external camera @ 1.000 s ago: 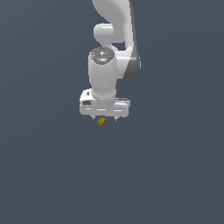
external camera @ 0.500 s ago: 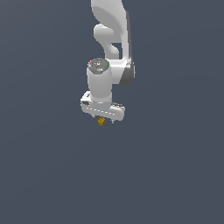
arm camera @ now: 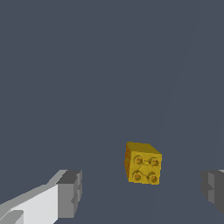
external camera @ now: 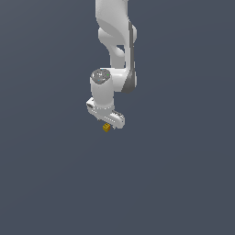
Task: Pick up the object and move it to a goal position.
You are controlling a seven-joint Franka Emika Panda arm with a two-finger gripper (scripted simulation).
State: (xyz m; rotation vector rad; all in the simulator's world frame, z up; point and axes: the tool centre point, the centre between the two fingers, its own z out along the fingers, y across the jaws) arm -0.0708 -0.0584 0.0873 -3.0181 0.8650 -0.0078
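Observation:
The object, a tiny yellow-orange cube (external camera: 106, 127) with four studs on one face, sits just under the white gripper (external camera: 109, 124) in the exterior view. In the wrist view the cube (arm camera: 143, 162) lies between the two grey fingertips (arm camera: 70, 192), about midway. There is a clear gap on each side, so neither pad touches it. The gripper (arm camera: 142, 190) is open around the cube. The frames do not show whether the cube rests on the surface or hangs above it.
A plain dark grey-blue surface (external camera: 183, 183) fills both views. The white arm (external camera: 117, 46) rises from the hand to the top edge of the exterior view. No goal marker or other object shows.
The hand has twisted about its axis and sunk slightly, and the upper arm has swung. The cube has stayed at almost the same spot under the hand.

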